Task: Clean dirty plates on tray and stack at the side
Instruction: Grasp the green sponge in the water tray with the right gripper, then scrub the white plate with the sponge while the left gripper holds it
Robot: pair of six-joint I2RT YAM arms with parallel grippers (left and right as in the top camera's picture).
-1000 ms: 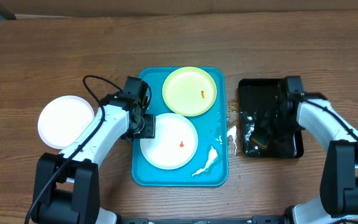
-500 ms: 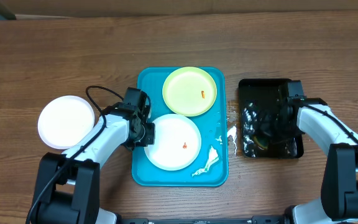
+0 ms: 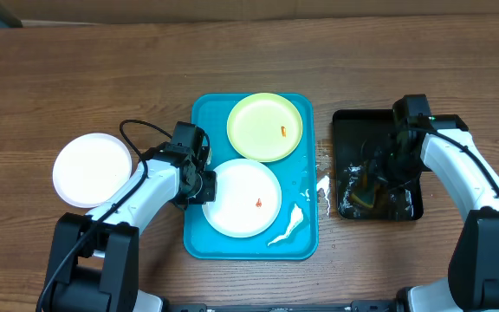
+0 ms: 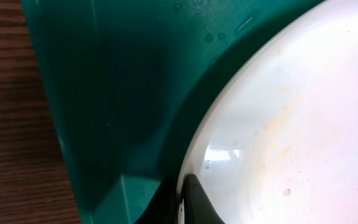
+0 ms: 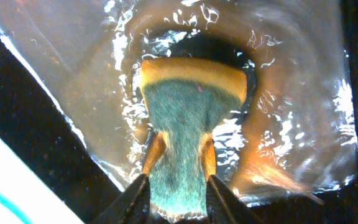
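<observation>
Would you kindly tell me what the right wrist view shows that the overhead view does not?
Only the right wrist view shows the right gripper pinching a yellow sponge with a green scrub face. Only the overhead view shows the blue tray with a white plate and a green plate, a second white plate on the table, and the left gripper at the tray's white plate. Both show the wet black tray.

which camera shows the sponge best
The right wrist view: the sponge takes up the middle of the frame, squeezed in the right gripper over the black tray. Overhead shows only a small yellowish patch; the left wrist view shows none.
</observation>
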